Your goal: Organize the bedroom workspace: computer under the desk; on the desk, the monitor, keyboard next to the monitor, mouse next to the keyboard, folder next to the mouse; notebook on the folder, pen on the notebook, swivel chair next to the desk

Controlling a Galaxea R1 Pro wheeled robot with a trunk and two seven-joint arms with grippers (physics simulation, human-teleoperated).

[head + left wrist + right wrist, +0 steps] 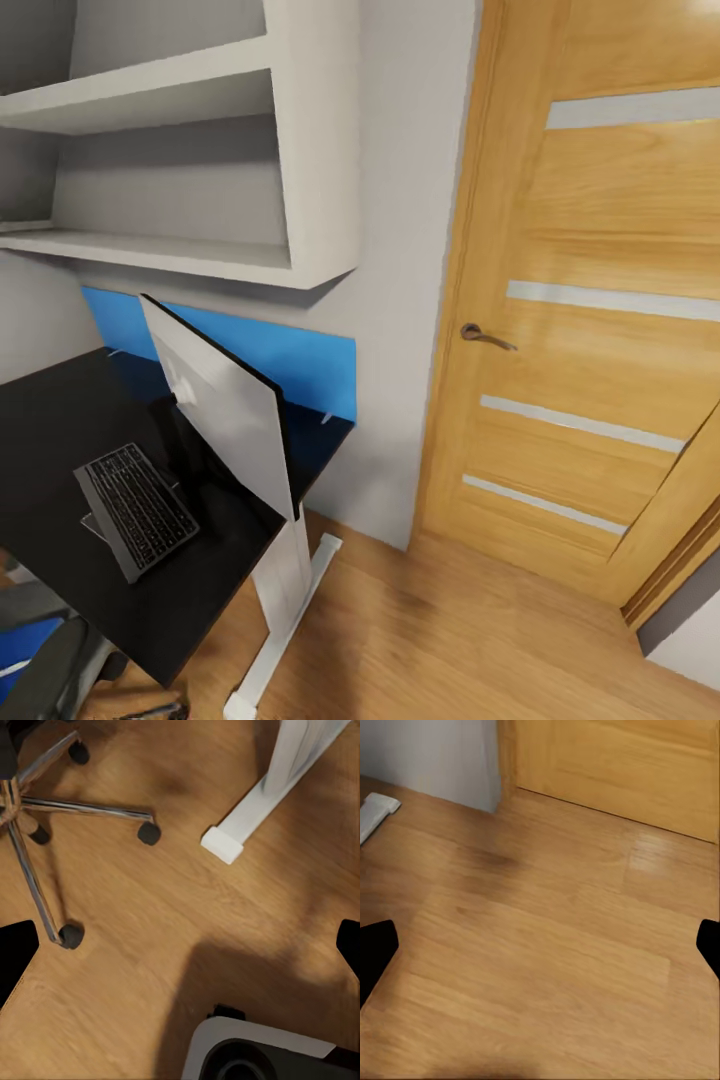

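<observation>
Light wood plank flooring (470, 630) and a wooden door (600, 330) take up the right of the head view, while the black desk (60, 440) is seen at the left under white wall shelves (200, 150). On the desk the monitor (225, 405) stands at a slant to the camera, its white back turned toward eight o'clock and its long axis running from ten to four o'clock. The keyboard (135, 510) is propped just beside it at about eight o'clock, its long axis running from eleven to five o'clock. A strip of blue, judged to be the folder (25, 645), is glimpsed on the swivel chair (50, 660) at the lower left corner, so the left arm is judged the nearer one. The left claw (180, 949) is held wide over bare floor, with the chair's chrome star base (45, 832) at ten o'clock. The right claw (540, 949) is likewise held wide and empty above the planks.
</observation>
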